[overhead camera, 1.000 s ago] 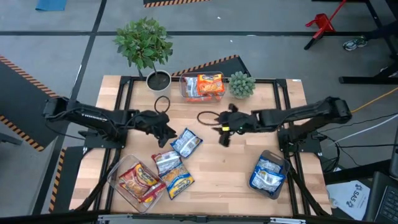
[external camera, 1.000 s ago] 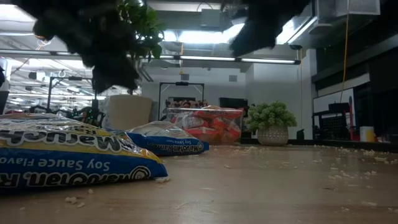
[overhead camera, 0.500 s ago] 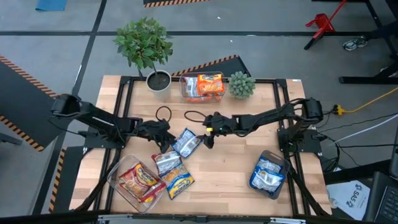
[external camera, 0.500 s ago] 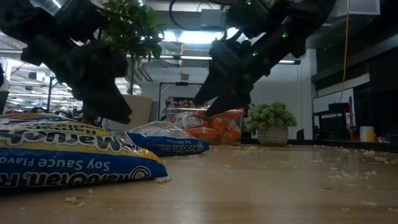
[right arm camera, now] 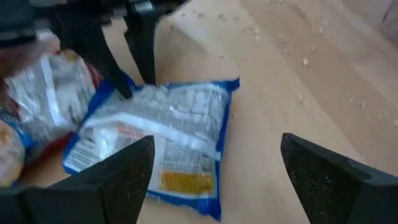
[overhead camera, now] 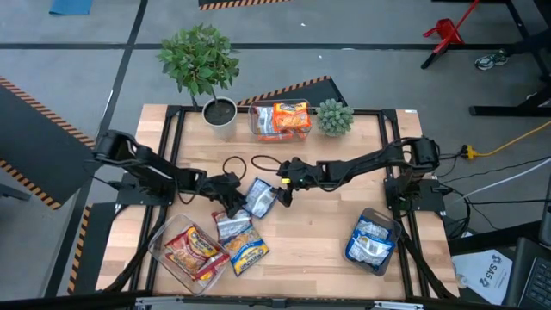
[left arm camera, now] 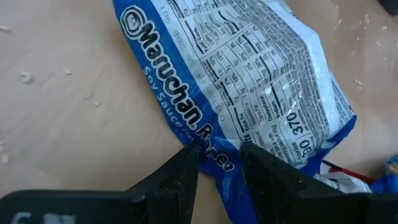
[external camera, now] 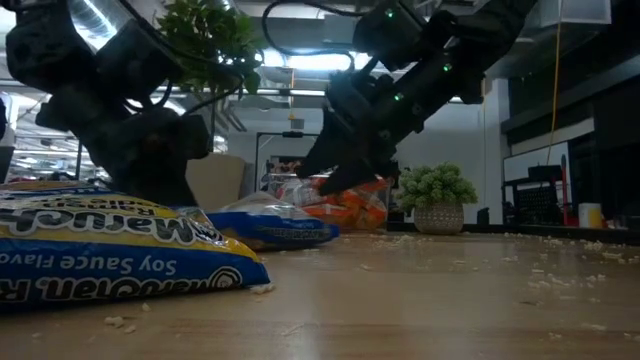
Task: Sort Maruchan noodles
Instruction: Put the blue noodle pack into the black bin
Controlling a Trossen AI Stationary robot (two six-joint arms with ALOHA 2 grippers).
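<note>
The wooden bench carries everything, with both dark arms reaching in from its side edges toward the middle. At the rear edge stand a tall leafy plant in a pale pot, a clear tub holding orange and blue packets, and a small bushy plant. Near the front left corner sits another clear tub with red packets in it, and near the front right corner a third clear tub holds blue-and-white packets.

The left arm comes in from the left edge; the left gripper is down at the edge of the blue-and-white packet lying near the bench's middle. In the left wrist view its fingers are only slightly apart, set on either side of the packet's blue edge, though whether they pinch it is not clear.

The right arm stretches from the right edge; the right gripper hangs just beside the same packet on its far side, fingers spread wide with the packet between and beyond them, not touching.

Two more loose packets lie toward the front edge: a silver-and-red one and a blue-and-yellow one, just beside each other.
</note>
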